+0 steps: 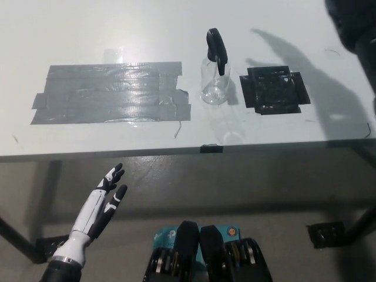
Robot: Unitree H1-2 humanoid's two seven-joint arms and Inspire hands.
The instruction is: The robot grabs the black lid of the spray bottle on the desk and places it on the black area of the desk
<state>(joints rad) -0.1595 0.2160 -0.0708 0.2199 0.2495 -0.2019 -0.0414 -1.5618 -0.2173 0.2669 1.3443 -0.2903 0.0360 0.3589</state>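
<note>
Nearest to us, our white left hand [100,207] hangs below the front edge of the desk [88,35], fingers spread and holding nothing. On the white desk, a wide patch of grey tape [111,94] lies toward the left. Right of it stands a clear spray bottle [214,85], upright, with its black lid [217,50] still on top. Just beside the bottle on the right is a square black area [273,89], near the front edge. Our right hand is out of view; only part of the black arm [355,26] shows at the far right corner. No writing can be read.
</note>
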